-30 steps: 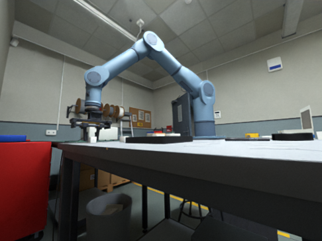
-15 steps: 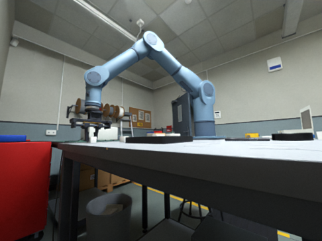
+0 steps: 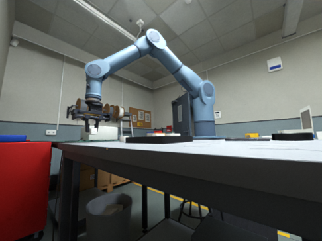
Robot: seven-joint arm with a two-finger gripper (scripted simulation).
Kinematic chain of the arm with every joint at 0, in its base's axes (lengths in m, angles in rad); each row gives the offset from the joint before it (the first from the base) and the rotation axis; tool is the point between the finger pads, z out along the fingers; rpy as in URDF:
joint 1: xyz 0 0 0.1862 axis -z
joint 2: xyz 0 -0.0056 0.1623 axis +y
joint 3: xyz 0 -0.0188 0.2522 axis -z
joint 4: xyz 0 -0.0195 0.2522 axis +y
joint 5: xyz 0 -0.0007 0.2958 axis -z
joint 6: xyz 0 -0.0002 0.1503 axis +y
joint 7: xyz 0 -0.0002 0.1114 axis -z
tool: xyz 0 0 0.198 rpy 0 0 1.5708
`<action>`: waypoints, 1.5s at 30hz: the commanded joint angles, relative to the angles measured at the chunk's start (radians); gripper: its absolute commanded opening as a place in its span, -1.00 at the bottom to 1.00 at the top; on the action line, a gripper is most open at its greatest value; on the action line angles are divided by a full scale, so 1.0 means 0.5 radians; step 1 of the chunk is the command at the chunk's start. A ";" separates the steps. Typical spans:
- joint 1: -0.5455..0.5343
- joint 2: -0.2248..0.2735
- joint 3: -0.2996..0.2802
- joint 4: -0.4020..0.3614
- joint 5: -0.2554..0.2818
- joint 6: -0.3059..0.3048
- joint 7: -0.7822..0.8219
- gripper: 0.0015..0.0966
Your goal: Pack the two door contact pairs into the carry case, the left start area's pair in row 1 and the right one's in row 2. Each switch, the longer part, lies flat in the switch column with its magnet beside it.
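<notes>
A white part (image 3: 92,131) is held up above the far left end of the table, to the left of the flat black carry case (image 3: 159,139). It looks like a door contact piece, but I cannot tell switch from magnet at this low angle. More white parts (image 3: 162,134) with a red bit show just above the case's top edge. Whether they lie in it or behind it is hidden. My gripper (image 3: 92,128) hangs straight down with the white part above table level. It is closed on that white part.
Behind the work stands a white box (image 3: 103,133) and a rack of cable spools (image 3: 112,111). The arm's base (image 3: 204,127) rises behind the case. A black round pad (image 3: 293,136) and yellow block (image 3: 251,135) lie far right. A red cabinet (image 3: 23,185) stands left of the table.
</notes>
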 commanded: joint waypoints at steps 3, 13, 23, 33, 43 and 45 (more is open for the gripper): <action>-0.001 -0.083 0.001 -0.016 -0.002 0.086 0.001 -0.87; -0.003 -0.216 0.004 -0.054 -0.006 0.265 0.004 -0.87; -0.008 -0.217 0.014 -0.055 -0.014 0.268 -0.030 -0.87; -0.050 -0.214 0.082 -0.053 -0.073 0.271 -0.275 -0.87; -0.135 -0.204 0.223 -0.046 -0.192 0.276 -0.778 -0.87; -0.155 -0.202 0.258 -0.045 -0.222 0.277 -0.902 -0.87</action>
